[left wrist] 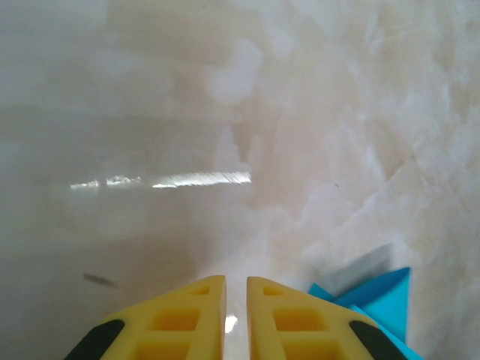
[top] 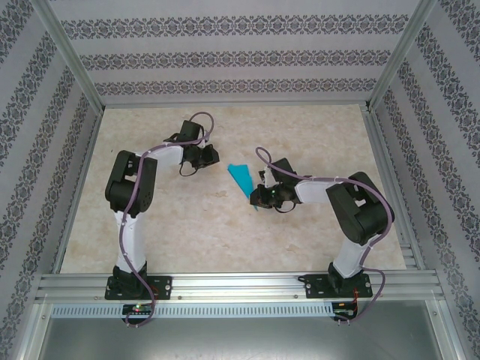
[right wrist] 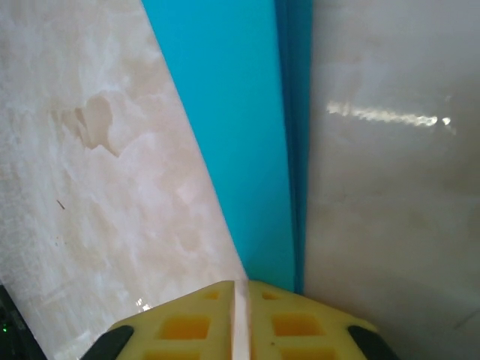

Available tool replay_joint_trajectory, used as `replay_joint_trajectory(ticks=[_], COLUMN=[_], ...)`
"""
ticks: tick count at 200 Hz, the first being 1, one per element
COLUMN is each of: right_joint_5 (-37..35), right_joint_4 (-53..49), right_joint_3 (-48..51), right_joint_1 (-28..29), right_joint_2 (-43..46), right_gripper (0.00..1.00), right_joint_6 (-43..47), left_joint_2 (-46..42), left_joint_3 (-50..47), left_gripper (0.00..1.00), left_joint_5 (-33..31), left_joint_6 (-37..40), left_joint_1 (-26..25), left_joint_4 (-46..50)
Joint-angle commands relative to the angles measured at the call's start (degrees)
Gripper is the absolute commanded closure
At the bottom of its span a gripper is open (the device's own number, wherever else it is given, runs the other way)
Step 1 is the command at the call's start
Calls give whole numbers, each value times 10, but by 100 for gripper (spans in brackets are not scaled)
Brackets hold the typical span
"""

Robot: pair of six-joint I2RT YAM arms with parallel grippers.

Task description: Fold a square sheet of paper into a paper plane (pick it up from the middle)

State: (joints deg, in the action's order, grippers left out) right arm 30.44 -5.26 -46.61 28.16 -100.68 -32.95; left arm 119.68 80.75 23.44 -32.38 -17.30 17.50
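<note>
Paper plane (top: 241, 178) is lying on the surface (top: 187, 240) between your arms; your left claw (left wrist: 235, 283) is hovering beside its wide end, jaws narrowly parted, empty; your right claw (right wrist: 240, 285) is sitting at its pointed tip, jaws a thin slit apart, gripping nothing.

Right wrist: paper plane (right wrist: 247, 150) runs off the top edge. Its near end is hidden under my right fingers (right wrist: 187, 326), so I can't tell if they're pinching it. Left wrist: plane's cut off at the bottom corner, partly behind the left fingers (left wrist: 300, 322). Far surface (left wrist: 150, 75) blurred.
</note>
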Motion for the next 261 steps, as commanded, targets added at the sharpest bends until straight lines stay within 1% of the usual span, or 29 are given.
replay_joint_trajectory(ticks=[1, 5, 19, 26, 41, 55, 74, 96, 106, 123, 152, 175, 198, 232, 261], right_joint_5=[-40, -46, -84, -100, -144, -189, -226, -269, -274, -273, -277, -279, -268, -263, -262], right_joint_4=[-9, -10, -22, -25, -35, -51, -77, -90, -88, -64, -26, -21, -25, -27, -27], right_joint_3=[-27, -33, -46, -46, -37, -23, -10, 8, 17, 40, 82, 97, 97, 99, 98], right_joint_1=[4, 3, 4, 2, -5, -16, -48, -92, -111, -141, -173, -190, -204, -208, -209], right_joint_2=[61, 71, 109, 126, 162, 191, 221, 242, 245, 250, 255, 244, 232, 232, 232], right_gripper=[78, 75, 60, 54, 45, 38, 32, 26, 24, 19, 10, 9, 9, 9, 9], right_joint_6=[-34, -35, -33, -29, -17, -1, 18, 29, 33, 32, 16, 5, -2, -4, -4], left_joint_2=[-67, -75, -91, -96, -105, -117, -123, -113, -99, -73, -4, 66, 120, 162, 160], left_joint_3=[-3, -4, -2, 6, 16, 15, 24, 47, 68, 100, 188, 279, 350, 396, 401], left_gripper=[80, 79, 75, 73, 67, 63, 55, 49, 46, 44, 41, 40, 40, 43, 47], left_joint_5=[-36, -45, -73, -81, -96, -107, -146, -193, -215, -255, -310, -342, -348, -373, -388], left_joint_6=[7, 5, 4, 4, 6, 6, 8, -6, -13, -28, -35, -31, -26, -19, -24], left_joint_1=[-20, -24, -40, -46, -59, -72, -99, -139, -156, -189, -242, -274, -281, -282, -282], left_joint_4=[52, 60, 96, 123, 166, 184, 215, 251, 276, 306, 365, 419, 455, 495, 507])
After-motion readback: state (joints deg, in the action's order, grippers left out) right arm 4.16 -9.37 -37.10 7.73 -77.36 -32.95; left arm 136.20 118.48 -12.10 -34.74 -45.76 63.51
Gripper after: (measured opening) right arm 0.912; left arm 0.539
